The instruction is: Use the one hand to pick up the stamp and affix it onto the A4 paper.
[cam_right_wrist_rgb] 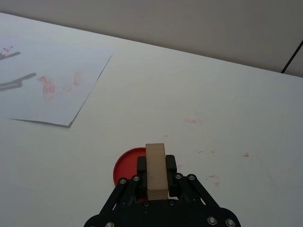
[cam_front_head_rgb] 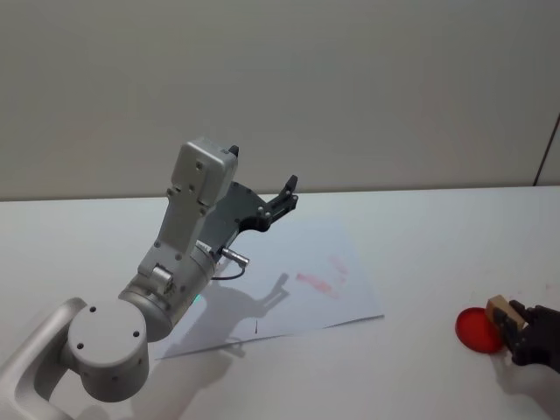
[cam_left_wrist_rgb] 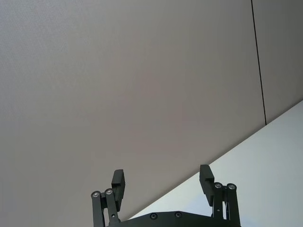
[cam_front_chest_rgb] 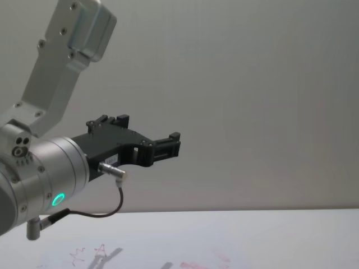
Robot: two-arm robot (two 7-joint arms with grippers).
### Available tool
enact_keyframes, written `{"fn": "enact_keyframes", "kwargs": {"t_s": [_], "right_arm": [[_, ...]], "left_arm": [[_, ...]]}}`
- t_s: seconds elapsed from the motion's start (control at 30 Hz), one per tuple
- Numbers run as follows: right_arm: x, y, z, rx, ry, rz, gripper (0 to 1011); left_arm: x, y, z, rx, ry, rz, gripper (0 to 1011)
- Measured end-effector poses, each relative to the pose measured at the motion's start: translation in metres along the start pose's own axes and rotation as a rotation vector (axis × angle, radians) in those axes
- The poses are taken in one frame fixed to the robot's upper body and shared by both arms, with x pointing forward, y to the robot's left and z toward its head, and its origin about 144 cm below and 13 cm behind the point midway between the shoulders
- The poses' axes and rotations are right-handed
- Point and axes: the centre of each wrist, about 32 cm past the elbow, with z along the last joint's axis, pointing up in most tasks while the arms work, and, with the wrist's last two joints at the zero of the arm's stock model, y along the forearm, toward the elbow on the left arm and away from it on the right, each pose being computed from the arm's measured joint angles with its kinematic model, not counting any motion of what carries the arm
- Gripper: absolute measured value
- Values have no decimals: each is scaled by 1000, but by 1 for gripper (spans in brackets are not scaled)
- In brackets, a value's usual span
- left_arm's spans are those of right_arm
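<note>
Stamp [cam_right_wrist_rgb: 155, 170] sat pinched upright in the right gripper [cam_right_wrist_rgb: 156, 177] at the head view's lower right, over a red pad [cam_front_head_rgb: 479, 330] on the worktop [cam_right_wrist_rgb: 199, 94]. Paper [cam_front_head_rgb: 297, 284] lay well apart, toward centre-left. Left gripper [cam_left_wrist_rgb: 162, 182] hung raised mid-frame, fingers spread, holding nothing.

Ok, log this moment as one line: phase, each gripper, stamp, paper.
phase: inking | right gripper: shut on stamp over red ink pad | left gripper: open, raised, idle | A4 paper: flat, red marks
</note>
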Motion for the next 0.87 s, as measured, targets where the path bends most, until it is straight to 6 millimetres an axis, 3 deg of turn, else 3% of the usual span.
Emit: {"fn": "enact_keyframes", "kwargs": {"t_s": [0.17, 0.3, 0.4, 0.87], "right_arm": [[2, 2, -1, -9, -10, 4, 301], [3, 3, -1, -13, -14, 6, 422], [3, 3, -1, -16, -17, 8, 566], [4, 4, -2, -22, -23, 12, 970]], "left_arm": [[0, 0, 0, 0, 0, 0, 1001], [0, 0, 0, 0, 0, 0, 1001], [0, 0, 0, 0, 0, 0, 1001], [0, 0, 0, 0, 0, 0, 1001]]}}
